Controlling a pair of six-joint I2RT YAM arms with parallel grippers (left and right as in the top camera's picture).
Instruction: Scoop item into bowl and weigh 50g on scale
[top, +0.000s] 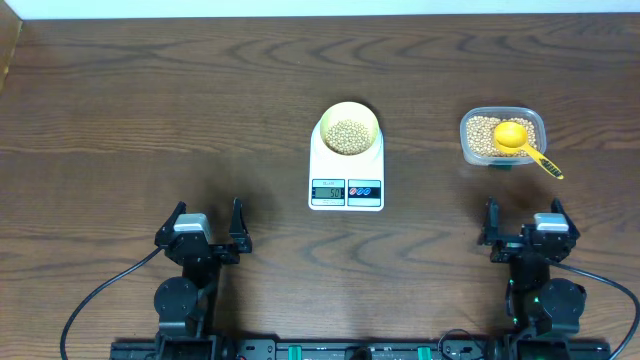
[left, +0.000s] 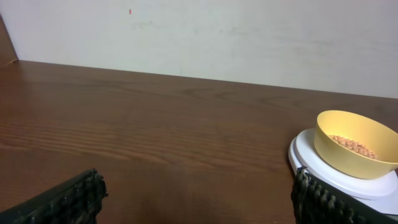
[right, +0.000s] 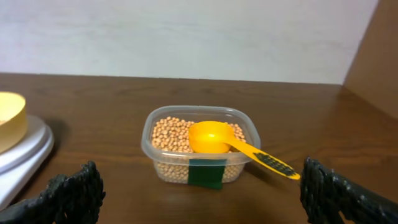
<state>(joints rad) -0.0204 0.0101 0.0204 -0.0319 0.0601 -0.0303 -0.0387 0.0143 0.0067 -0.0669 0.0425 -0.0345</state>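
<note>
Resting at the near left, my left jaws stand released and empty, well apart from the work. At the middle the bowl (top: 349, 106) sits on the scale (top: 346, 172) with the beans (top: 348, 138) pooled inside, placed so their weight registers; the display is too small for me to read. To the right, the scoop (top: 513, 136) lies in the clear tub (top: 465, 140), handle pointing near-right, and my right jaws are parted, grasping nothing. The tabletop (top: 130, 110) is dark wood grain; a pale wall (left: 236, 37) stands beyond.

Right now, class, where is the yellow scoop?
In the overhead view, the yellow scoop rests in the clear tub of beans, right of the scale.
</note>
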